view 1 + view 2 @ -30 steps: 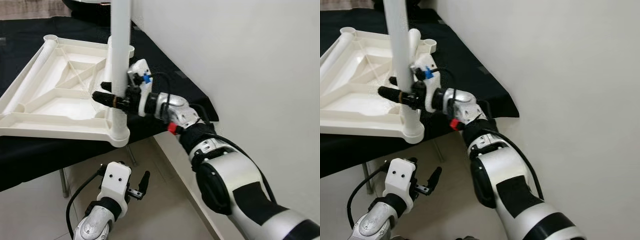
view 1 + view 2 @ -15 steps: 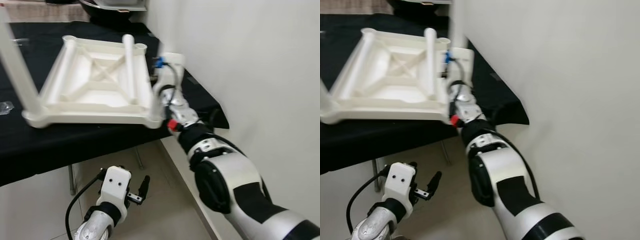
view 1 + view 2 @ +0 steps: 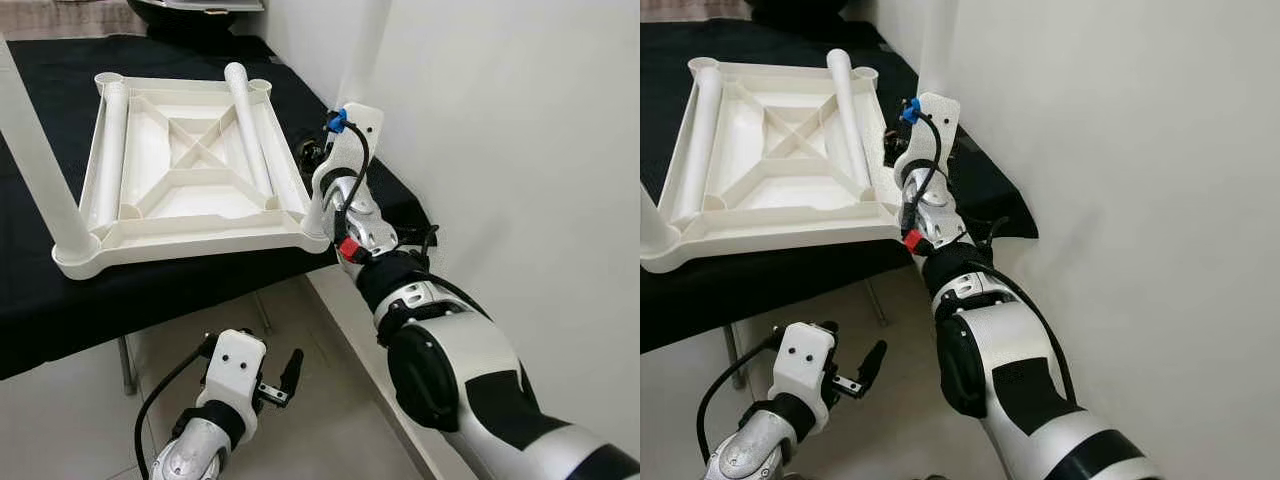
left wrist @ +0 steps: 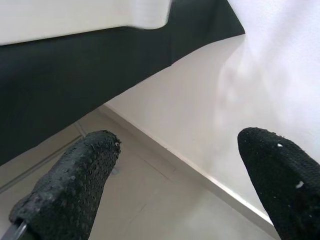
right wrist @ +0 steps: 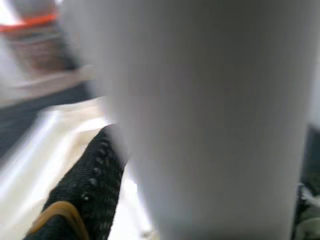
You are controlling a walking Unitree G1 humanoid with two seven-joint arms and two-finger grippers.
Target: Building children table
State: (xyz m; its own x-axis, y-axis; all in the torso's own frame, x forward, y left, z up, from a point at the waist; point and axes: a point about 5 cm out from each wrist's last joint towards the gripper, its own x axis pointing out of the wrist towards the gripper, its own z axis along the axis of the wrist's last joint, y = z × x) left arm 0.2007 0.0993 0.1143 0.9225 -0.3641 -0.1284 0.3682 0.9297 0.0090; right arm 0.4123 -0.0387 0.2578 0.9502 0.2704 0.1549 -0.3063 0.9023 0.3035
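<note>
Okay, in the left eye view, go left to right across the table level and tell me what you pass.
Standing leg at the near left corner → loose leg lying in the upturned tabletop → second loose leg lying in it → right gripper on an upright leg → white wall.

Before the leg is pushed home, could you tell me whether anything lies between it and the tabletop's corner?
Nothing visible does. The right gripper holds the leg upright, its lower end already at the tabletop's near right corner.
</note>
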